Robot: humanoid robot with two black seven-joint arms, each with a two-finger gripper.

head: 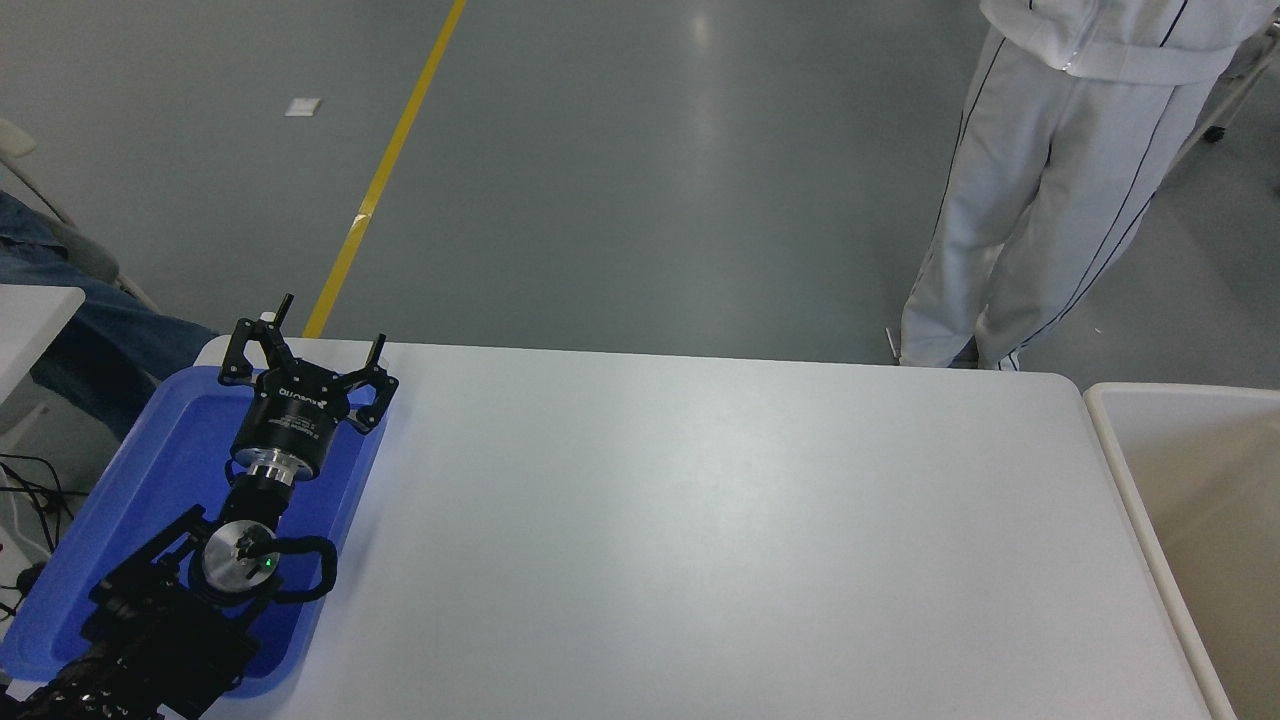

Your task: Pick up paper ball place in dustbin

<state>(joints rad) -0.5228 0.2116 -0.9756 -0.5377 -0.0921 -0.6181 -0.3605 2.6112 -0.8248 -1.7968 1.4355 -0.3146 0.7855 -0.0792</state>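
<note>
The cream-beige dustbin point(1110, 440) stands at the table's right edge; only its left rim and part of its inner wall show. The paper ball is out of view. My right arm and its gripper are out of view. My left gripper point(305, 340) is parked at the lower left over the blue tray, its fingers point(240, 345) spread open and empty.
A shallow blue tray point(150, 480) lies at the table's left edge under my left arm. A person in light grey clothes point(1050, 180) stands beyond the table's far right corner. Another person's blue trouser leg point(90, 330) shows at the left edge.
</note>
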